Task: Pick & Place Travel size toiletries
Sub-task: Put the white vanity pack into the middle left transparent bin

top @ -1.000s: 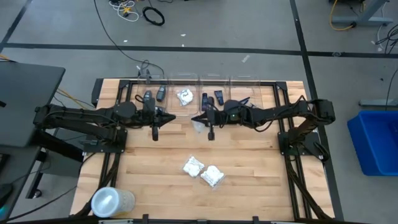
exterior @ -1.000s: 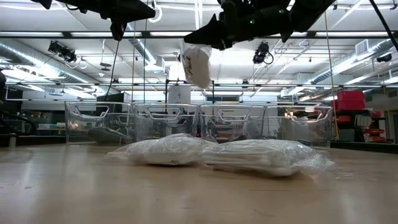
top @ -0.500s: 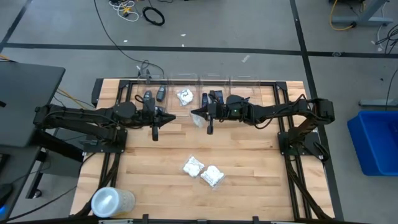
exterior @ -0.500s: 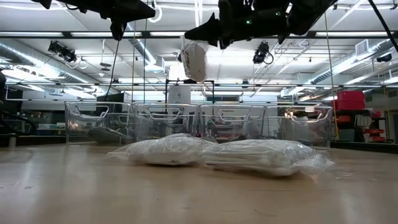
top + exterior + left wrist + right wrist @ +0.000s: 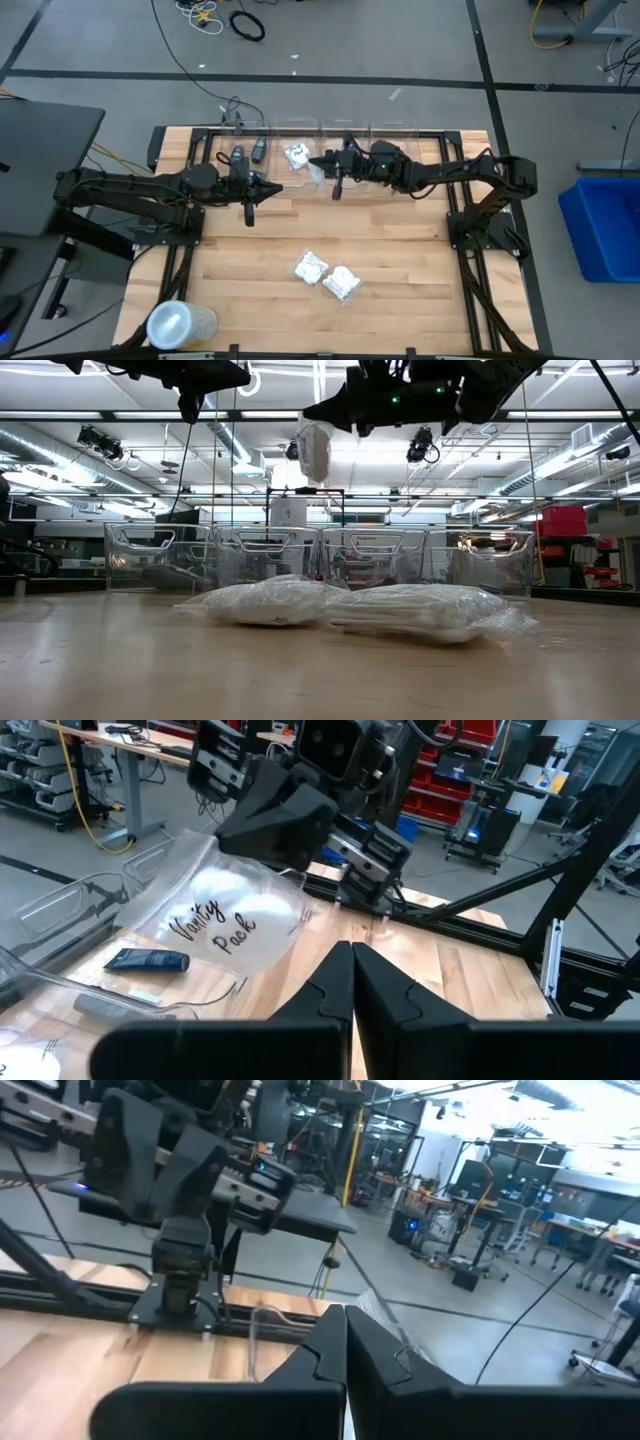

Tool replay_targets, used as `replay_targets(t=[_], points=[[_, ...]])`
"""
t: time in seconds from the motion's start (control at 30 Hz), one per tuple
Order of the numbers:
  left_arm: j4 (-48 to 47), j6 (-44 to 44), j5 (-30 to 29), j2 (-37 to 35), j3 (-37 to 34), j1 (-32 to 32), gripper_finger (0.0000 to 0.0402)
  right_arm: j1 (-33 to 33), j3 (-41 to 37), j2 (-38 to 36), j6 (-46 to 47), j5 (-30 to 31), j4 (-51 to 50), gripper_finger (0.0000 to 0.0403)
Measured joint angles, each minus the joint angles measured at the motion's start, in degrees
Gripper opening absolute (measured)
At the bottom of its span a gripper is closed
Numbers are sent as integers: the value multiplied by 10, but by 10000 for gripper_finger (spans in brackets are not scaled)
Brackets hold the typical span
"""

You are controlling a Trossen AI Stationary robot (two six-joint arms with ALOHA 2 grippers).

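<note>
While R gripper [image 5: 325,186] clenches a white packet [image 5: 314,450] just short of the clear bins [image 5: 345,132], L gripper [image 5: 249,212] empty, clenched; packet may snag bin rim, miss.

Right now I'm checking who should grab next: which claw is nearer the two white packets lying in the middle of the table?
Left, narrowly. The left claw hangs up-table and left of the two white packets; the right claw, gripping another white packet, is farther back by the bins.
</note>
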Motion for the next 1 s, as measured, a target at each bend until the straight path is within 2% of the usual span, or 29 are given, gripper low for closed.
replay_targets(t=[0.27,0.63,1.0], points=[[0,-3,0,0,0,0,4,-21,0,1,7,-1,2,0],[-1,-15,-11,0,0,0,4,-51,0,24,86,0,47,0],[-1,-16,-14,0,0,0,6,-59,23,52,92,0,77,0]])
